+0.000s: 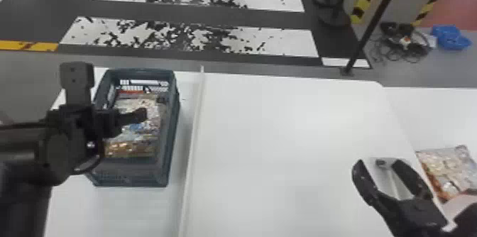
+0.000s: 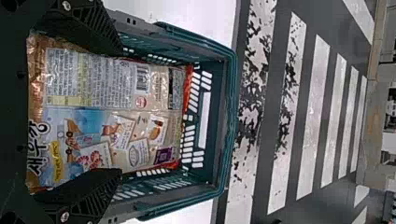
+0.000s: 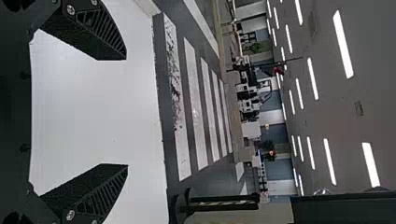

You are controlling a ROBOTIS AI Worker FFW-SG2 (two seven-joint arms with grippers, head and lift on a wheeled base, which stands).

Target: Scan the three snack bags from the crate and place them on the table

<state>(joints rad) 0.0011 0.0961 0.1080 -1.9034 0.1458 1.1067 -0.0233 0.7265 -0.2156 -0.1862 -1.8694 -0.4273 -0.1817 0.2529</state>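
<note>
My left gripper is over the near-left part of the dark crate in the head view. In the left wrist view the gripper stands open, its two fingers on either side of a printed snack bag lying in the crate; whether they touch it I cannot tell. From the head, the crate's snack bag is partly behind a finger. Another snack bag lies at the far right. My right gripper is open above the white table, left of that bag; its wrist view shows the gripper with nothing between its fingers.
A raised white strip runs along the white table, between the crate and the right arm. Beyond the table are a floor with striped markings, a black post and a blue item on the floor.
</note>
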